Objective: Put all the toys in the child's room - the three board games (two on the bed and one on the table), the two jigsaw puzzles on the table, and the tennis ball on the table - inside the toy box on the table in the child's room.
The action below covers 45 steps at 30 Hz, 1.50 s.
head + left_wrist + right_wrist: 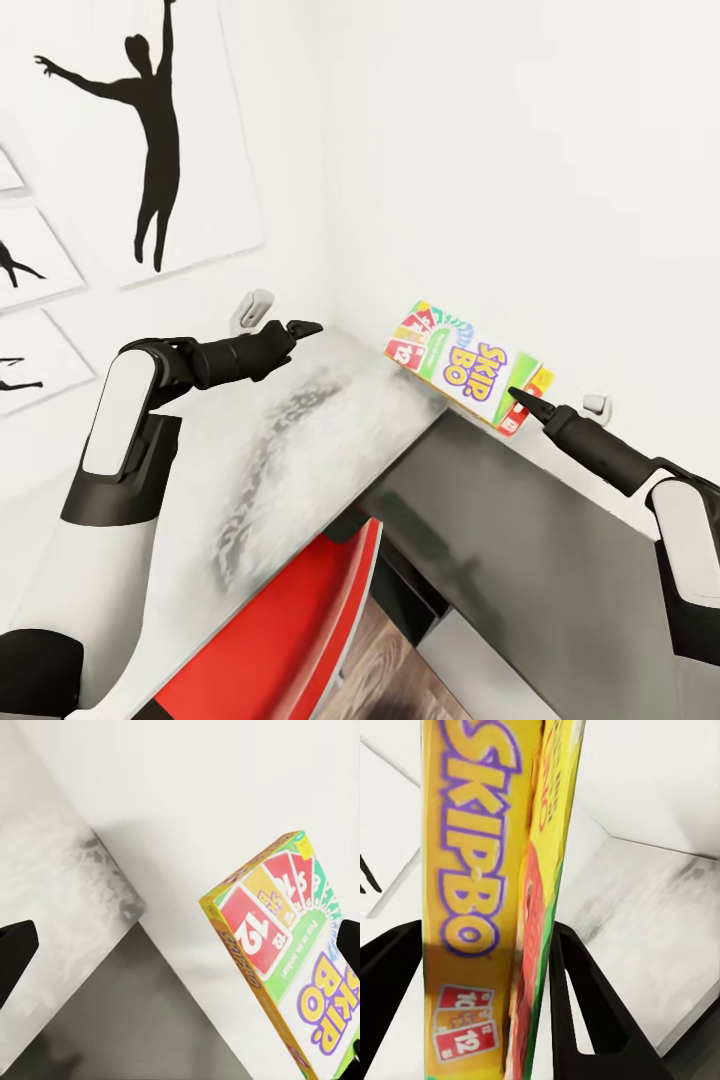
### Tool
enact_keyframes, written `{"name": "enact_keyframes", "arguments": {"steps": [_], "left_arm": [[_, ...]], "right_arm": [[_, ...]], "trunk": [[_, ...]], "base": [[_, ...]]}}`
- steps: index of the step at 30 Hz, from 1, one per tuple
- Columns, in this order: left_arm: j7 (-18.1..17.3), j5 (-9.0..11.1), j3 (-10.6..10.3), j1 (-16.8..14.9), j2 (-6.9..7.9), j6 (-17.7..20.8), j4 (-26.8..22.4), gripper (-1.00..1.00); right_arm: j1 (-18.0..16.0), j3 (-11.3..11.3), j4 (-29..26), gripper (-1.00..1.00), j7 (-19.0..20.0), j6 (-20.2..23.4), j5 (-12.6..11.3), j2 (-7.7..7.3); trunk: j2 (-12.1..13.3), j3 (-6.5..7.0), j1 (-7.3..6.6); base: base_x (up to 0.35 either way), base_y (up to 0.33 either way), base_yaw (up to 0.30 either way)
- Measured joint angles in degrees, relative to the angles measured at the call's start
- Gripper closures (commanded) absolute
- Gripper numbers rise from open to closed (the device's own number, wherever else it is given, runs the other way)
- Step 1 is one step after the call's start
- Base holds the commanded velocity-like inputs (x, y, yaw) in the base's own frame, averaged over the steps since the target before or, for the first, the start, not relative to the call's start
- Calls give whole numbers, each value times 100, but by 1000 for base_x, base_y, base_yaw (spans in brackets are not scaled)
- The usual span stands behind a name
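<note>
Here, the right gripper (522, 398) pinches the Skip-Bo board game (463, 366) by its thin edge, aloft near the wall past the table (300, 440), so keep that squeeze firm while the left gripper (300, 328) hangs empty, jaws parted.

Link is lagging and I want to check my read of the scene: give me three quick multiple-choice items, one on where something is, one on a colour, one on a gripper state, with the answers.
1. Where is the Skip-Bo box?
A. flat on the table
B. held in the air beyond the table's edge, near the white wall
C. on the floor

2. What colour is the chair tucked under the table?
A. red
B. blue
C. green

3. What is the right gripper doing?
A. hanging open
B. shut on nothing
C. shut on the box

Answers:
1 B, the head view shows nothing under the box.
2 A, its red back shows below the tabletop.
3 C, the right wrist view shows both fingers against the box's faces.
</note>
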Motion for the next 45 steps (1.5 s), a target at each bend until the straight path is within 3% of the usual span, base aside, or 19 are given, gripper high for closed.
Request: {"name": "enact_keyframes", "arguments": {"steps": [11,27,45], "left_arm": [[-1,11,-3,3,44,4,-4,-100],[5,7,-10,9,53,5,0,-100],[-3,7,-9,9,45,5,1,-100]], "right_arm": [[17,-22,67,100,4,-9,-33,0],[35,-67,73,100,5,20,-51,-1],[36,-82,-11,100,-6,344,-44,0]], "trunk": [[0,83,0],[1,102,1],[1,232,0]], "base": [[0,0,0],[-4,0,-3],[-140,0,-82]]}}
